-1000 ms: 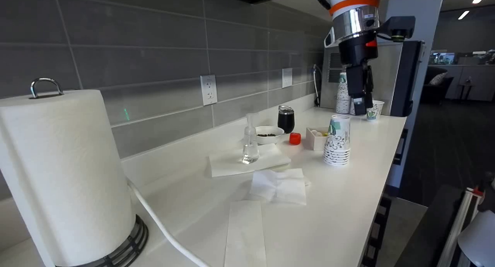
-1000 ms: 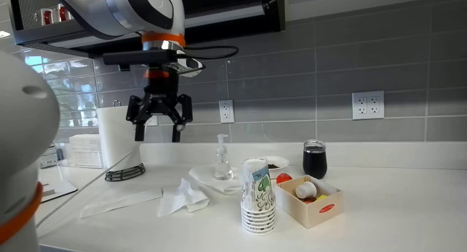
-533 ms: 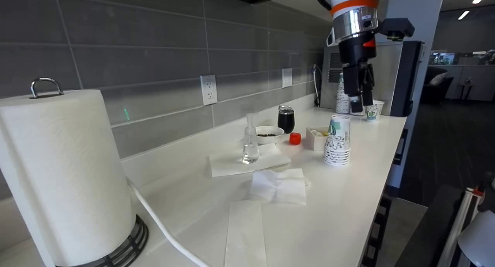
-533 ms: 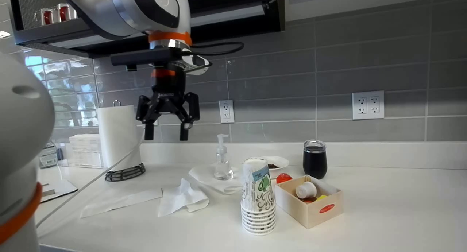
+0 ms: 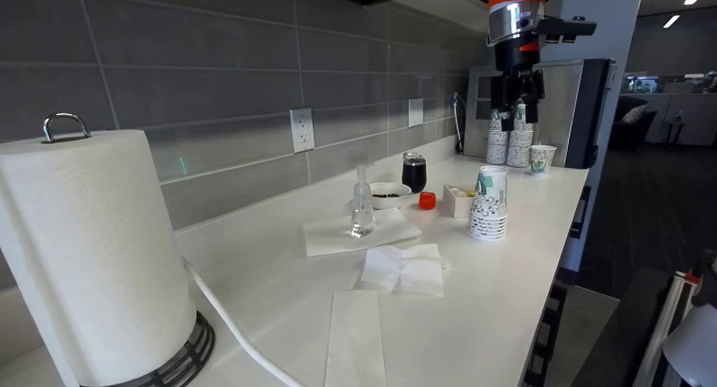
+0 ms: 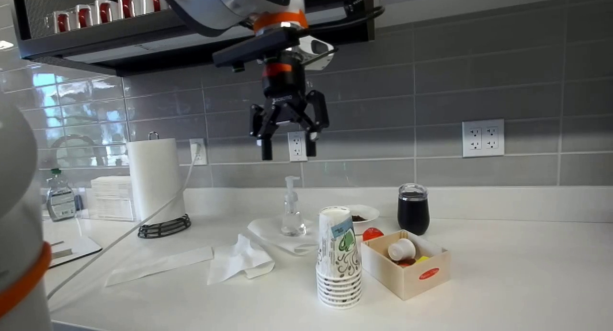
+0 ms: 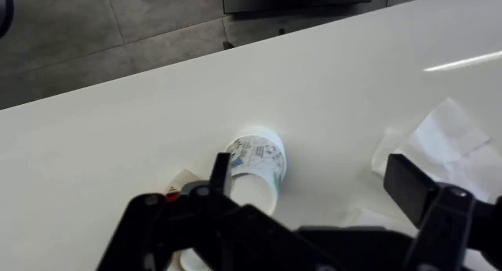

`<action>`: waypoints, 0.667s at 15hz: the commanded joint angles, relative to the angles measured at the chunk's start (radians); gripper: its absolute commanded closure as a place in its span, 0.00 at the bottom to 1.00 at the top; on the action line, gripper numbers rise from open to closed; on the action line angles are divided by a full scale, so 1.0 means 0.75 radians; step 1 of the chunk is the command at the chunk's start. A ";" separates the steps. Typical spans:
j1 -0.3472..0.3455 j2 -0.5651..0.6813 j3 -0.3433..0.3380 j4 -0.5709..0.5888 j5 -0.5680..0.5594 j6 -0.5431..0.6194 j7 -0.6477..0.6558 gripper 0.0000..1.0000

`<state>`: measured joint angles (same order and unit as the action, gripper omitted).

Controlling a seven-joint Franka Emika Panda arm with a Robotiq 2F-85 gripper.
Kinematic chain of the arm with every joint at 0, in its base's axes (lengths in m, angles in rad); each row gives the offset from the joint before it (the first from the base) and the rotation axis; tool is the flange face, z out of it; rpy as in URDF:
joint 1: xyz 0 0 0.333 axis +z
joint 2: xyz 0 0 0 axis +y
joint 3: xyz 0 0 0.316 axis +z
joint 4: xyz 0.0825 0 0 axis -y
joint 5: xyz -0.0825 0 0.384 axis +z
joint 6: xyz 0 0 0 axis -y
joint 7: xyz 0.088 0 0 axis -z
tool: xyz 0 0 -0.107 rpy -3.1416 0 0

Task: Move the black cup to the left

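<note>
The black cup, clear-lidded, stands upright on the white surface, close to the tiled wall and just beyond an open wooden box in an exterior view. To the cup's left are a small red object and a white bowl of dark bits; carrying the cup left too low would probably strike the bowl and scatter them. The cup's rounded side could slip, or the cup tip, if gripped off-centre. Nearer and left, a tall stack of paper cups looks light, so a low approach might topple it. The pincer hangs high above the surface, left of the cup, jaws wide apart, holding nothing. Lettering on its body seems to read ROBOTIQ. Writing on the box's red oval label and the paper cups is too small to read.
</note>
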<state>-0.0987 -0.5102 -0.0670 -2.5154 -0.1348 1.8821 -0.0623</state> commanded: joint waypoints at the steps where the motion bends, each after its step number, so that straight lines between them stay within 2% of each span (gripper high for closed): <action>1: -0.054 0.196 -0.063 0.172 -0.053 0.114 0.007 0.00; 7: -0.070 0.522 -0.159 0.322 0.012 0.597 -0.071 0.00; 10: -0.071 0.711 -0.171 0.442 0.078 0.744 -0.075 0.00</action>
<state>-0.1481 -0.1288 -0.1887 -2.3054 -0.1325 2.3707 -0.0973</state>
